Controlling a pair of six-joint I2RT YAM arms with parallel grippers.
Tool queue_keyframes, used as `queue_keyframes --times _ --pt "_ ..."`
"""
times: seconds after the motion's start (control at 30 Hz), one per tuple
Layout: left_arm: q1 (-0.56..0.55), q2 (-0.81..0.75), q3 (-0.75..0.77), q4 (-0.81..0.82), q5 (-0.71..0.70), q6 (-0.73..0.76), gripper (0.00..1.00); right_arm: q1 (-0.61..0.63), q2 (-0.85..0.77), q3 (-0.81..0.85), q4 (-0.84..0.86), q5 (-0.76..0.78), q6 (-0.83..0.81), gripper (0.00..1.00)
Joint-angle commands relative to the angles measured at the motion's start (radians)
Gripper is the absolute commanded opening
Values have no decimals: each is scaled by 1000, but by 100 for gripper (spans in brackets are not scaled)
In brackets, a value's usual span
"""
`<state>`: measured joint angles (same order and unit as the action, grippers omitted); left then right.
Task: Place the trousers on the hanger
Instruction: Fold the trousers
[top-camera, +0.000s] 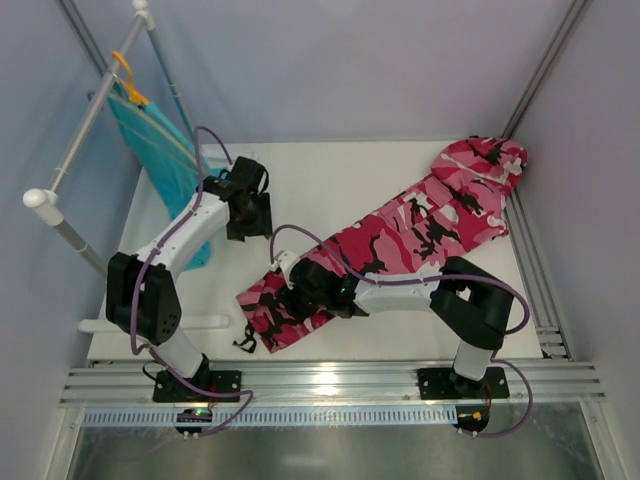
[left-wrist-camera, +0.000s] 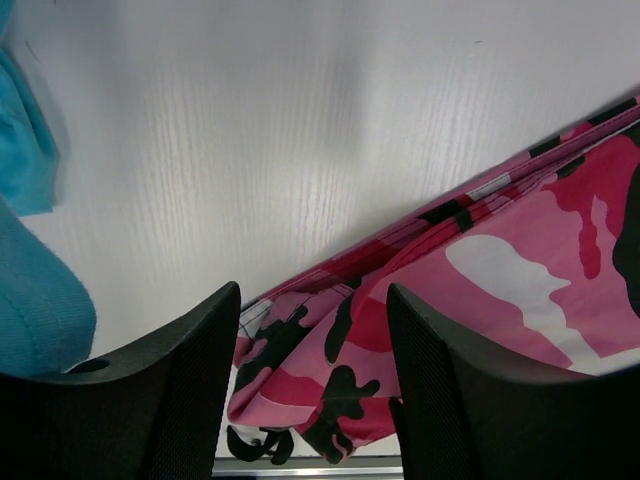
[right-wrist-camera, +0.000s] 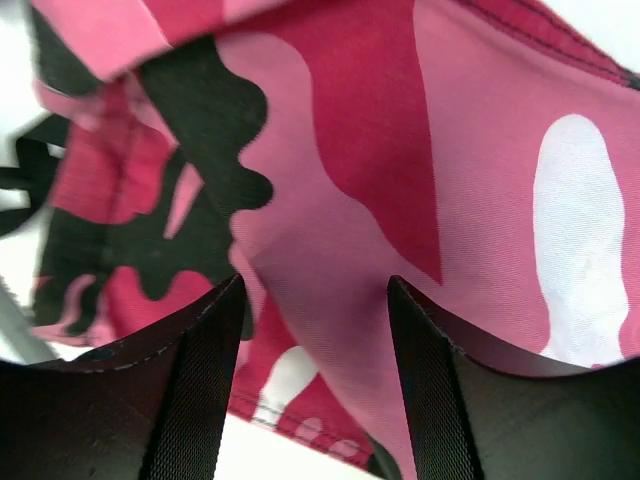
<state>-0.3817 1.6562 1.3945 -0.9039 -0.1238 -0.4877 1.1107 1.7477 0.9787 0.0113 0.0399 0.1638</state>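
Note:
The pink camouflage trousers (top-camera: 420, 225) lie diagonally on the white table (top-camera: 330, 170), from the far right corner down to the near middle. My right gripper (top-camera: 298, 290) hovers low over their near end, open. In the right wrist view its fingers (right-wrist-camera: 190, 380) stand either side of a raised fold of the trousers (right-wrist-camera: 340, 230) without pinching it. My left gripper (top-camera: 248, 215) hangs open above bare table to the left of the trousers. In its wrist view nothing lies between its fingers (left-wrist-camera: 190, 390), and the trousers' end (left-wrist-camera: 330, 370) shows beyond. Thin pale rods crossing the teal garment look like the hanger (top-camera: 165, 135).
A white tube rack (top-camera: 90, 130) stands at the far left, carrying an orange hanger (top-camera: 125, 75) with a teal garment (top-camera: 170, 165). A black drawstring (top-camera: 243, 340) trails from the trousers' near end. Aluminium rails (top-camera: 330, 385) run along the table's front edge, and walls close in on both sides.

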Motion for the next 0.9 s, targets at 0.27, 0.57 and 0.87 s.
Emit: queue_keyframes --times 0.27,0.57,0.87 --pt "46 -32 -8 51 59 35 63 47 -5 40 87 170 -124 14" --pt "46 -19 23 53 53 60 68 11 -96 268 -382 -165 -20 4" --pt "46 27 23 39 56 63 69 -184 -45 175 -294 -501 126 4"
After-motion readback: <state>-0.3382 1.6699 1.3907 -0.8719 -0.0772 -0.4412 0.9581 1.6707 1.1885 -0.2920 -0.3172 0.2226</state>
